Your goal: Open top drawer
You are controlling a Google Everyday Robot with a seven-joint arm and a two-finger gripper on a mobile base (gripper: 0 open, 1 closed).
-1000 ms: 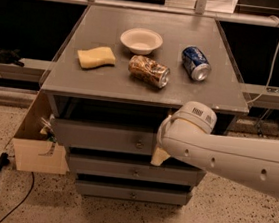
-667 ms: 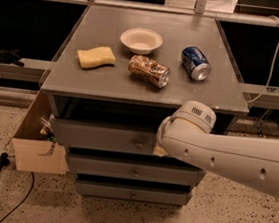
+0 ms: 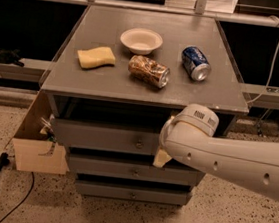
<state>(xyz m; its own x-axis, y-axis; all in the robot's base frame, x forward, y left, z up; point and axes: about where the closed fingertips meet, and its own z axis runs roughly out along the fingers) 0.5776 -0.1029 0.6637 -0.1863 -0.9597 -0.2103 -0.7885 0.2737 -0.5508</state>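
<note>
One surface (image 3: pixel 217 89): grey top of a three-drawer cabinet; carries four loose items.
Arm (image 3: pixel 234 162): white, enters from the right edge and crosses in front of the cabinet's right side; covers the right ends of the upper two fronts.
Top drawer (image 3: pixel 96 136): directly under the surface, with a dark gap above its front panel; right end hidden by the arm.
Cardboard box (image 3: pixel 36 154): on the floor against the cabinet's left side; contents hard to make out.
Lower drawers (image 3: pixel 103 166): two fronts below, partly in shadow.
Bowl (image 3: pixel 141 40): white, upright, rear centre.
Sponge (image 3: pixel 96 57): yellow, lying flat, front-left of the bowl.
Brown can (image 3: pixel 149 70): crumpled, on its side, just in front of the bowl.
Blue can (image 3: pixel 196 63): on its side, right of the brown can, apart from it.
Claw (image 3: pixel 162 157): at the lower edge of the top drawer's front, just right of the knob; mostly hidden behind the wrist, but fully open; any hold cannot be told.
Knob (image 3: pixel 139 144): brass-coloured, centre of the top front, uncovered.
</note>
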